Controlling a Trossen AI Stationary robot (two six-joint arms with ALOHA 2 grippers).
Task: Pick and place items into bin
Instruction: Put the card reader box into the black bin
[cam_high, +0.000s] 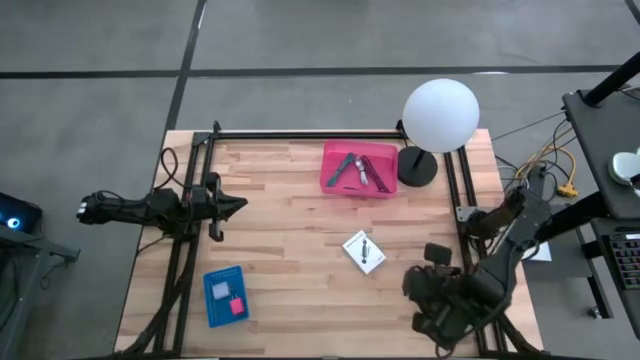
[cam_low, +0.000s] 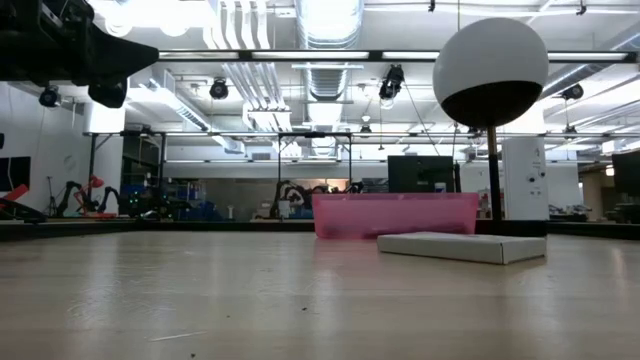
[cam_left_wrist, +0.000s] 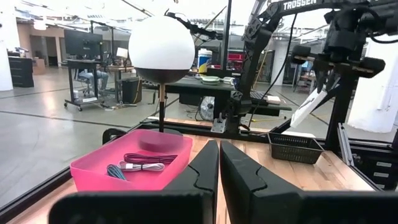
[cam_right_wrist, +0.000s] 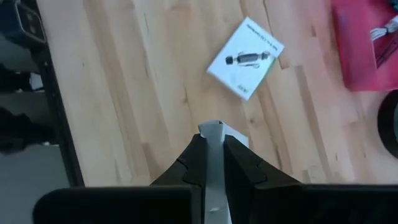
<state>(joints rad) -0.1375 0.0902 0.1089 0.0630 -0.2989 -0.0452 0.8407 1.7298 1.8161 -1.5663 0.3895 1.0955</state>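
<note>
A pink bin (cam_high: 358, 170) stands at the far middle of the table and holds a teal cord (cam_high: 345, 170) and a purple cord (cam_left_wrist: 149, 158). A thin white box with black print (cam_high: 364, 251) lies flat on the wood; it also shows in the right wrist view (cam_right_wrist: 245, 56). My right gripper (cam_right_wrist: 211, 140) is raised above the table's near right part, shut on a thin white flat piece (cam_left_wrist: 308, 107). My left gripper (cam_high: 238, 205) hovers at the table's left, shut and empty; its own wrist view shows its closed fingertips (cam_left_wrist: 219, 155). My right gripper pinches the thin white flat piece between its two fingers, seen edge-on, with its end (cam_right_wrist: 211, 129) sticking out just past the fingertips. The piece hangs slanting below the fingers, lifted clear of the table.
A blue tray (cam_high: 225, 295) with a small pink piece (cam_high: 237, 306) lies near the table's near left corner. A lamp with a white globe (cam_high: 440, 115) stands right of the bin. Black frame rails (cam_high: 190, 250) run along the left and right sides. Bare wood lies in the middle.
</note>
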